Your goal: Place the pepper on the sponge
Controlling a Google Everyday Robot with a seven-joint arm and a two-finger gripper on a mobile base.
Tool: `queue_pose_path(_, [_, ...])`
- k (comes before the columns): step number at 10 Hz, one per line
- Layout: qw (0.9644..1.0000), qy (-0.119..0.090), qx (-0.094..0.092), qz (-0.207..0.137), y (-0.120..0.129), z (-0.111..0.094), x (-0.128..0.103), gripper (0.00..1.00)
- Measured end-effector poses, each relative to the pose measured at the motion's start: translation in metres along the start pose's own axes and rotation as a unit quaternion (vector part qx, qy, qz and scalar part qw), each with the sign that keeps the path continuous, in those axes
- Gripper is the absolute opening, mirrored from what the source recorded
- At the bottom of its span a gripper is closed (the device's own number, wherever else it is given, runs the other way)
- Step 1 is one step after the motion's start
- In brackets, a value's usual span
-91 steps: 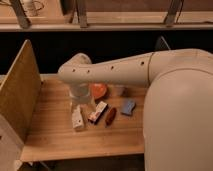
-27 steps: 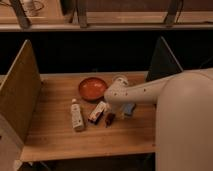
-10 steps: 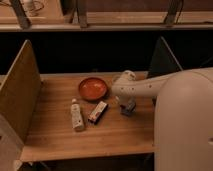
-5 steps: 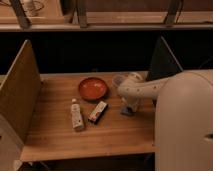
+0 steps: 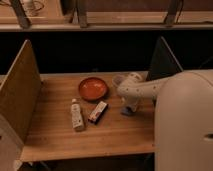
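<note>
My gripper (image 5: 131, 105) hangs low at the end of the pale arm (image 5: 142, 87), right over the table's right half. Under it, a bit of the light blue sponge (image 5: 125, 112) shows on the wood; the gripper covers the rest of it. The pepper is hidden: it shows nowhere on the table, and whatever lies under the gripper is covered.
A round orange-red bowl (image 5: 93, 88) stands mid-table. In front of it lie a red-and-white packet (image 5: 98, 111) and a white tube-like bottle (image 5: 77, 115). Upright panels close the table's left (image 5: 17, 95) and right (image 5: 162, 60) ends. My own body fills the lower right.
The pepper lay beside the packet earlier and is gone from there. My gripper has moved right from the packet to over the sponge and now hangs lower, just above it.
</note>
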Motion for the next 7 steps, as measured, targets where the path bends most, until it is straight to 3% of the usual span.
queue_pose_path(4, [1.0000, 0.000, 0.000, 0.000, -0.0001, 0.0005, 0.0004, 0.78])
queue_pose_path(7, [1.0000, 0.001, 0.000, 0.000, -0.0002, 0.0007, 0.0005, 0.80])
